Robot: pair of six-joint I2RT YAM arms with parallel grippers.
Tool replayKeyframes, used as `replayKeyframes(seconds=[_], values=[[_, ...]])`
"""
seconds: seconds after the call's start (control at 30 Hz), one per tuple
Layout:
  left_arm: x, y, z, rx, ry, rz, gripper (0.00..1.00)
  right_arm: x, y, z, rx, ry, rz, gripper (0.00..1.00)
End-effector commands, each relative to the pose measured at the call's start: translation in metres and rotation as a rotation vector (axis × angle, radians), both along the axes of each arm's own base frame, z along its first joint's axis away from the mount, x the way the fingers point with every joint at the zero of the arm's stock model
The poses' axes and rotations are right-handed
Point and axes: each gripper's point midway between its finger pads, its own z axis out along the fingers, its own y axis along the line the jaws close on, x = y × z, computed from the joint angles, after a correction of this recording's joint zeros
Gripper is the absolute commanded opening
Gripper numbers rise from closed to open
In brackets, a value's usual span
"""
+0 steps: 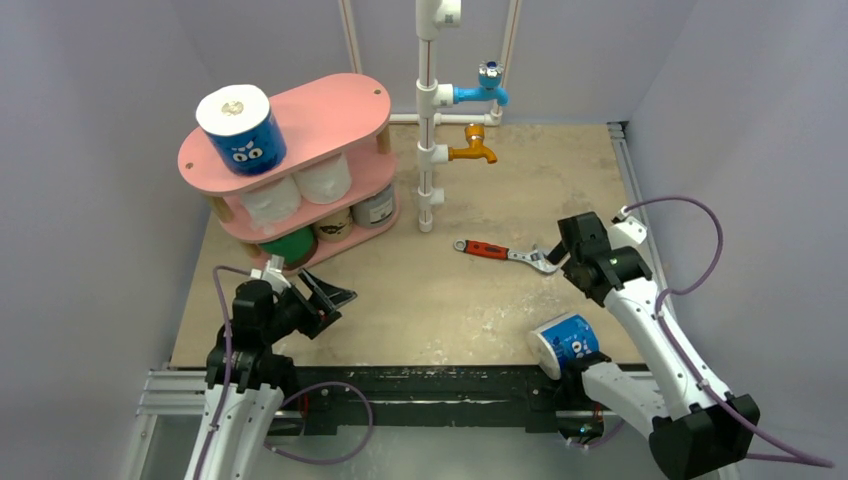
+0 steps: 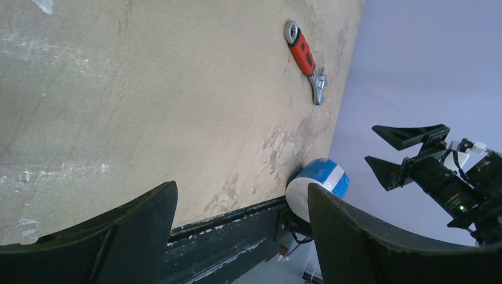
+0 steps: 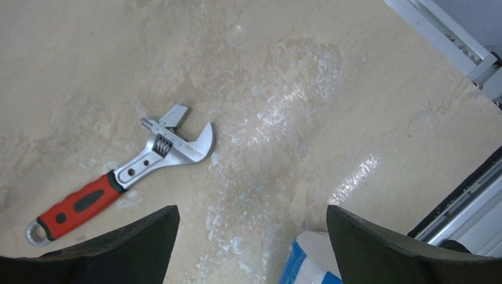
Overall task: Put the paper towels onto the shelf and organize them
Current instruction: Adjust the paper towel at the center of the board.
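While several paper towels [image 1: 240, 130] already fill the shelf [image 1: 335, 100] seen from above, one blue roll [image 1: 563, 343] waits at the table's [image 1: 430, 290] near edge. From the left wrist, the left gripper [image 2: 241, 189] gapes wide and empty, well apart from that roll. From the right wrist, the right gripper [image 3: 253, 210] spreads wide and empty just above the roll.

Shelf [image 1: 335, 108] stands far-left on the table [image 1: 420, 295]: one paper towel roll [image 1: 240, 128] on its top tier, more rolls [image 1: 322, 180] on mid tier & cans on bottom tier. Pipe frame w/ taps [image 1: 428, 130] is just right of it. Wrench [image 1: 498, 250] lies centre-right, w/ another roll [image 1: 565, 343] in front of it at the near edge.
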Motion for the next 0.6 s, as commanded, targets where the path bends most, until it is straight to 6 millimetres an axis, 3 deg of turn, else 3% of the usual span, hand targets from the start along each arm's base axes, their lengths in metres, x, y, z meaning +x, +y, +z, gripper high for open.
replayKeyframes(seconds=[0.0, 0.17, 0.33, 0.43, 0.57], values=[[0.012, 0.006, -0.004, -0.019, 0.003, 0.088, 0.8, -0.023, 0.0, -0.012, 0.02, 0.111, -0.02, 0.98], [0.011, 0.013, -0.019, -0.004, 0.079, 0.143, 0.81, -0.056, -0.016, -0.003, -0.014, 0.217, -0.174, 0.99], [0.011, 0.014, -0.03, 0.011, 0.116, 0.148, 0.81, -0.083, -0.005, -0.009, 0.107, 0.174, -0.129, 0.99], [0.011, 0.014, -0.034, 0.015, 0.135, 0.146, 0.81, -0.082, -0.001, -0.003, 0.123, 0.15, -0.092, 0.99], [0.011, 0.013, -0.035, 0.033, 0.142, 0.122, 0.81, -0.081, 0.008, -0.014, 0.092, 0.281, -0.028, 0.99]])
